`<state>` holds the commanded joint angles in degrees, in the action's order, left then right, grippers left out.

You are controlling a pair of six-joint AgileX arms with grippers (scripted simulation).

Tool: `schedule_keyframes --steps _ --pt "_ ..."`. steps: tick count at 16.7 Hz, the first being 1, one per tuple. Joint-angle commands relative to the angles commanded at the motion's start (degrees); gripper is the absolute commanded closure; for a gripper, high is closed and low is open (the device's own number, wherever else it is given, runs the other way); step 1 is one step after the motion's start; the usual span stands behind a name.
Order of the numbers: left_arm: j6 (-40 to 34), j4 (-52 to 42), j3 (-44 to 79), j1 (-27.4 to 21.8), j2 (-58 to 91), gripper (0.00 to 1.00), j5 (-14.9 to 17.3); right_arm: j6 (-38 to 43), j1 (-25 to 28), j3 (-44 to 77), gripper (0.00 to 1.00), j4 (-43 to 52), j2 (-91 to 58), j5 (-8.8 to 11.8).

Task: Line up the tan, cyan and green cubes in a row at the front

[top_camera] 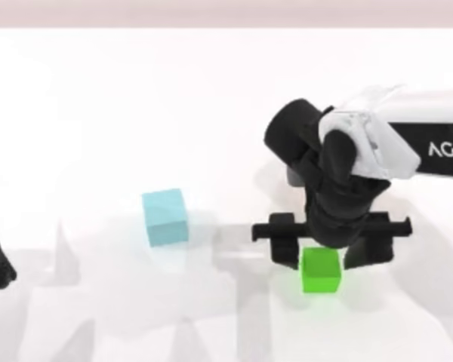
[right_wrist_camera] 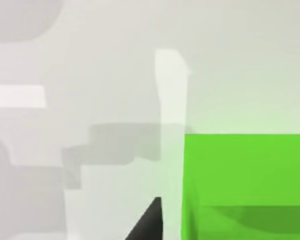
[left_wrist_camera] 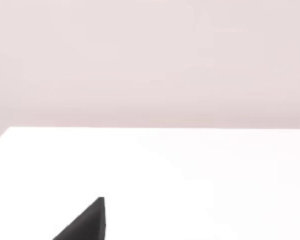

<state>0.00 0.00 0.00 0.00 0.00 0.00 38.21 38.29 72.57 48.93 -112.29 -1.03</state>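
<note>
While the left arm sits parked at the table's (top_camera: pixel 98 113) left edge, the right end effector (top_camera: pixel 325 256) straddles the green cube (top_camera: pixel 321 271), fingers spread apart. Cyan cube (top_camera: pixel 165 217) lies well apart.

White right arm (top_camera: pixel 430 147) marked "AGI", black wrist, black crossbar and jaws

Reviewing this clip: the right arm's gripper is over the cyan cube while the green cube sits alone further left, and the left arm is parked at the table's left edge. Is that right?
Not quite: the colours are swapped. In the top view the right gripper is over the green cube, and the cyan cube sits alone further left. The right wrist view also shows green up close. The left arm is indeed parked at the left edge.
</note>
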Motion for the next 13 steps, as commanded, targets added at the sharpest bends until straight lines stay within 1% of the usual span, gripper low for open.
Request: schedule_keyframes --steps 1,2,11,13 --pt "0.0 0.0 0.0 0.0 0.0 0.0 0.0 0.0 0.0 0.0 0.02 0.0 0.0 0.0" --pt "0.0 0.0 0.0 0.0 0.0 0.0 0.0 0.0 0.0 0.0 0.0 0.0 0.0 0.0" --pt "0.0 0.0 0.0 0.0 0.0 0.0 0.0 0.0 -0.1 0.2 0.0 0.2 0.1 0.0" --pt "0.0 0.0 0.0 0.0 0.0 0.0 0.0 0.1 0.1 1.9 0.0 2.4 0.7 0.0"
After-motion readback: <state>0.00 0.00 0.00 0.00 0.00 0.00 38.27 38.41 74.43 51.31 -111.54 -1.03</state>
